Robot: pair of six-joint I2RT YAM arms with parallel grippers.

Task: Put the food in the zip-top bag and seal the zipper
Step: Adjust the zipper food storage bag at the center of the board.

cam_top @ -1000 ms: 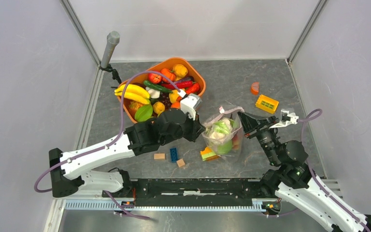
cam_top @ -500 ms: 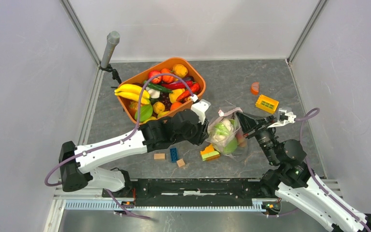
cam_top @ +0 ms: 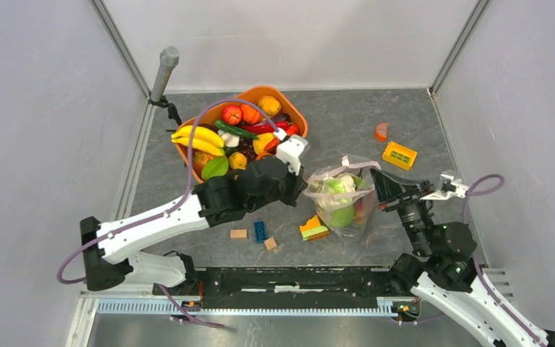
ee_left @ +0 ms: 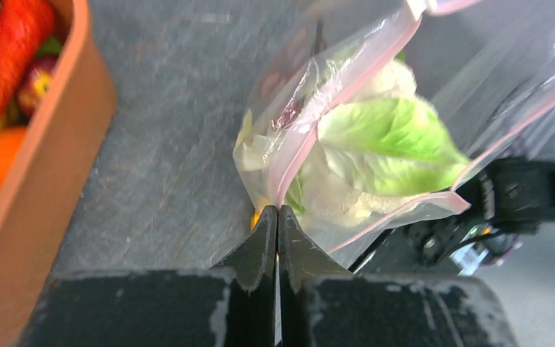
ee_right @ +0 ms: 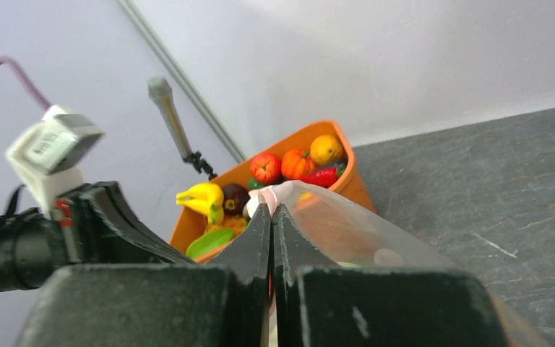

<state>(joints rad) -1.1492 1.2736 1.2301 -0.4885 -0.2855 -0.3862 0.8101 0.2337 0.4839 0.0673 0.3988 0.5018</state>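
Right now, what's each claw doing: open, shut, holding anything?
Left claw: closed, pinching the zipper edge of the zip-top bag.
Right claw: closed, pinching the other side of the bag's mouth.

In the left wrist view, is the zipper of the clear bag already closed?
No, the two pink strips of the zipper stand apart, and the green cabbage shows between them.

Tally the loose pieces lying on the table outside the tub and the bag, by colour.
Tan blocks: 2
Blue block: 1
Yellow block: 1
Multicoloured block stack: 1
Orange half-disc: 1
Total: 6
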